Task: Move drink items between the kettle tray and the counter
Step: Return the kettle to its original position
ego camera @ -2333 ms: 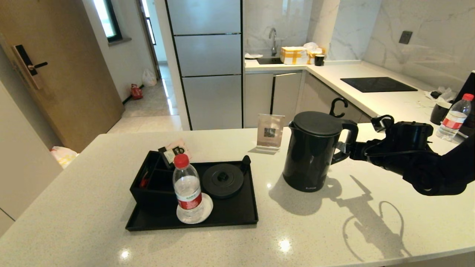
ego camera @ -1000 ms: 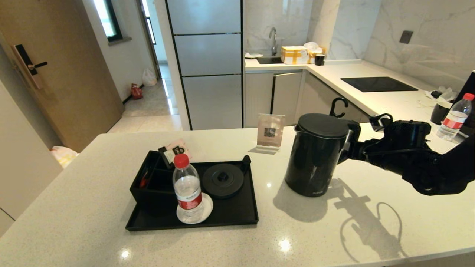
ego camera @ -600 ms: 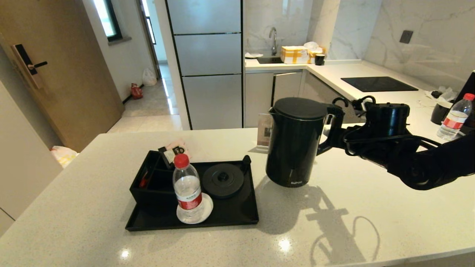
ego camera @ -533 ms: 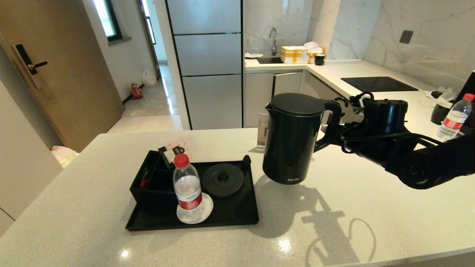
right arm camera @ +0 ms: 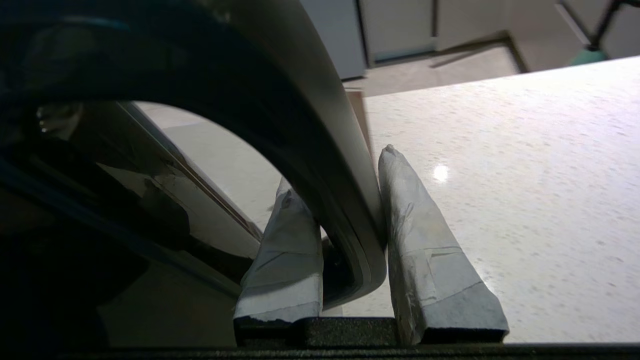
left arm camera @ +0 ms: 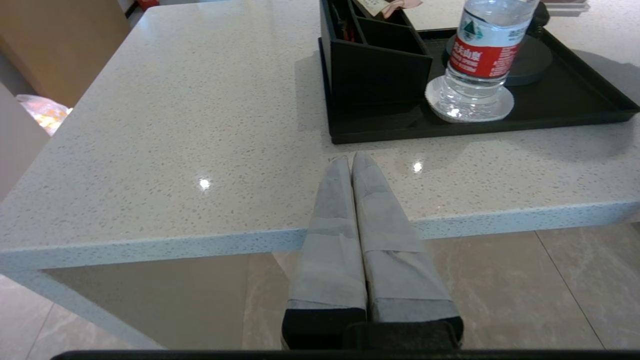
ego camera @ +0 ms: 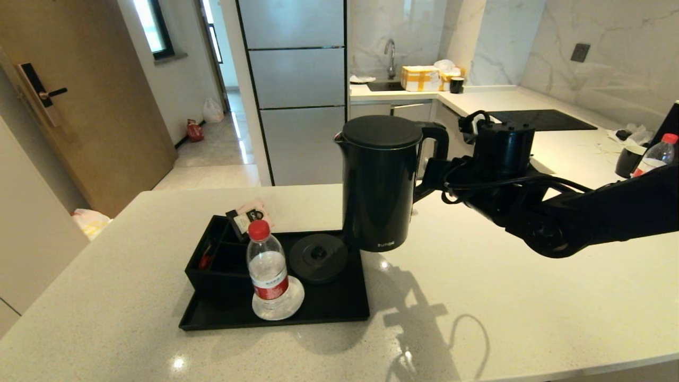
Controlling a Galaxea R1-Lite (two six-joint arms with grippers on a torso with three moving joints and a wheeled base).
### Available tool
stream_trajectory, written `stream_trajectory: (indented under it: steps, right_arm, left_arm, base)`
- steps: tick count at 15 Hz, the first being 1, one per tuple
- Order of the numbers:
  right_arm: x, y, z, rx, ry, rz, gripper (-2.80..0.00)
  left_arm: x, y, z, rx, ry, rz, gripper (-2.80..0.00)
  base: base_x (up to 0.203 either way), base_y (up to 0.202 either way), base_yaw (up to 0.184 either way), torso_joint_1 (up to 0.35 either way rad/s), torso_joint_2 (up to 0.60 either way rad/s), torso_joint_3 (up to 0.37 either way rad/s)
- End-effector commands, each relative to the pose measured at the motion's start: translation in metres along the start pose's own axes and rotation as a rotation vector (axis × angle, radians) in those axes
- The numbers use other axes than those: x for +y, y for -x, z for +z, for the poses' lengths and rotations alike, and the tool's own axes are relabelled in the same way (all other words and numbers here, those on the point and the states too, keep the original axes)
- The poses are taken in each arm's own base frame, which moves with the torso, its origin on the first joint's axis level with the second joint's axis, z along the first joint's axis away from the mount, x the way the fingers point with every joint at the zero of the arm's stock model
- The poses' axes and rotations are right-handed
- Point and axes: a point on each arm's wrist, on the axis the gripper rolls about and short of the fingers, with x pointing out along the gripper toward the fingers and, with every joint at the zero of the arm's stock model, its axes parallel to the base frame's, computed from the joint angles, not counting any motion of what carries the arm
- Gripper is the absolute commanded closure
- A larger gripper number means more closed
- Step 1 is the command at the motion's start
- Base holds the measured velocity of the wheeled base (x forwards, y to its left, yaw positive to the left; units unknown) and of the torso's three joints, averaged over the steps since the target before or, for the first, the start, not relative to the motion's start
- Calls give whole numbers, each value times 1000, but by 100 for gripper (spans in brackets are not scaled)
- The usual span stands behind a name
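The tall matte-black kettle (ego camera: 377, 185) hangs in the air, upright, with its bottom over the right edge of the black kettle tray (ego camera: 339, 310). It sits just right of and above the round kettle base (ego camera: 318, 257). My right gripper (ego camera: 434, 171) is shut on the kettle's loop handle (right arm camera: 320, 150), one finger inside the loop and one outside (right arm camera: 336, 167). My left gripper (left arm camera: 351, 159) is shut and empty, parked low at the front edge of the pale counter (left arm camera: 175, 125), in front of the tray (left arm camera: 575, 102).
A red-capped water bottle (ego camera: 268, 270) stands on a coaster at the tray's front. The compartment box (ego camera: 217, 260) fills the tray's left side. At the far right are another bottle (ego camera: 655, 156), a black cup (ego camera: 628, 159) and the hob panel (ego camera: 546, 119).
My right gripper has lifted the kettle off the counter and carried it left. It now hangs over the tray's right edge, hiding the card stand behind it.
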Motion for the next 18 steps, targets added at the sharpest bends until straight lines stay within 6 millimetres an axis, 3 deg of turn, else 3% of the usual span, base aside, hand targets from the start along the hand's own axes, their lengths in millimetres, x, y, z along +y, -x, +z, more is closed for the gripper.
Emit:
stream_trajectory:
  steps: [1, 3, 5, 8, 18]
  right_arm:
    - [31, -18, -11, -8, 8, 33, 0]
    - [61, -39, -28, -12, 39, 44, 0]
    - [84, -44, -40, -1, 62, 68, 0]
    - [102, -48, -55, 22, 77, 95, 0]
    - [102, -52, -68, 62, 98, 91, 0]
  left_arm:
    - [0, 0, 0, 2, 0, 1, 0]
    - [0, 0, 0, 1, 0, 1, 0]
    - [0, 0, 0, 1, 0, 1, 0]
    - [0, 0, 0, 1, 0, 0, 0]
    - [0, 0, 0, 0, 0, 1, 0]
  base:
    - [0, 0, 0, 0, 0, 0]
    - [0, 0, 0, 0, 0, 0]
    - [0, 0, 0, 0, 0, 0]
    - [0, 0, 0, 0, 0, 0]
    - [0, 0, 0, 0, 0, 0]
